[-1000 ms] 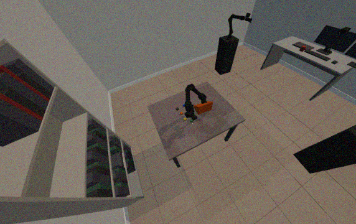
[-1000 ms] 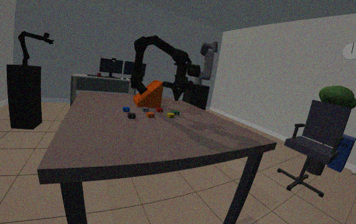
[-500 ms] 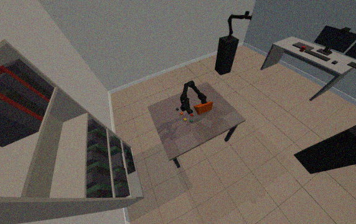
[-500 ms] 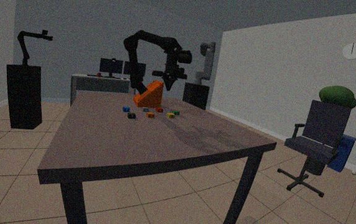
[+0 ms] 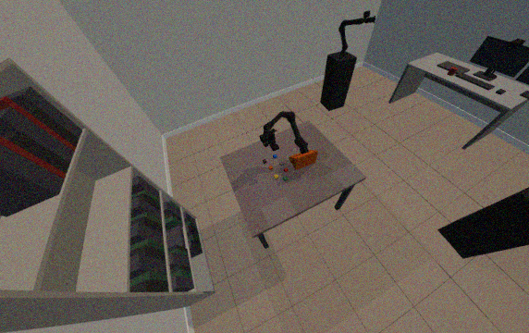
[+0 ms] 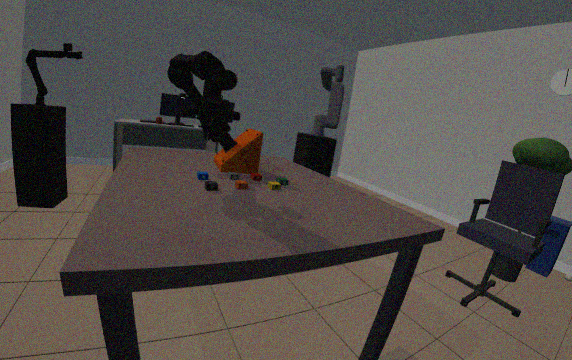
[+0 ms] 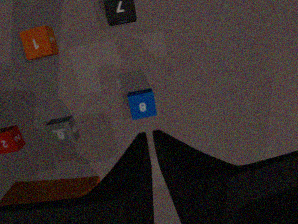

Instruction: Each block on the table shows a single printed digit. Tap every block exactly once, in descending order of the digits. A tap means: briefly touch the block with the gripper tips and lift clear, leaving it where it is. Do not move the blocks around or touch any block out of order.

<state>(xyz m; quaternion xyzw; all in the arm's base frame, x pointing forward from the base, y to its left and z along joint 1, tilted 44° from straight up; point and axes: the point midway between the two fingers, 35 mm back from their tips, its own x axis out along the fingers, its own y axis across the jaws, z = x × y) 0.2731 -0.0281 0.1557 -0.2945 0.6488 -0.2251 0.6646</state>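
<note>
Above table, tapered black fingers; cubic blue block [image 7: 142, 104].

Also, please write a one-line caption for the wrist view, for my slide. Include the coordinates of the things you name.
Closed end effector [image 7: 149, 137] near blue block 8 [image 7: 142, 104], with black [image 7: 120, 11] and orange [image 7: 39, 43] blocks beyond.

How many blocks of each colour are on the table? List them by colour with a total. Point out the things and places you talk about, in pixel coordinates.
Blue [image 5: 275, 156] [image 6: 202, 176] [image 7: 142, 104]: 1
Black [image 5: 264, 161] [image 6: 211, 186] [image 7: 120, 12]: 1
Orange [image 5: 271, 167] [image 6: 241, 185] [image 7: 39, 43]: 1
Grey [image 5: 282, 164] [image 6: 235, 176] [image 7: 63, 131]: 1
Red [image 5: 286, 170] [image 6: 256, 177] [image 7: 11, 140]: 1
Yellow [image 5: 276, 177] [image 6: 274, 185]: 1
Green [image 5: 285, 178] [image 6: 282, 181]: 1
Total: 7
</note>
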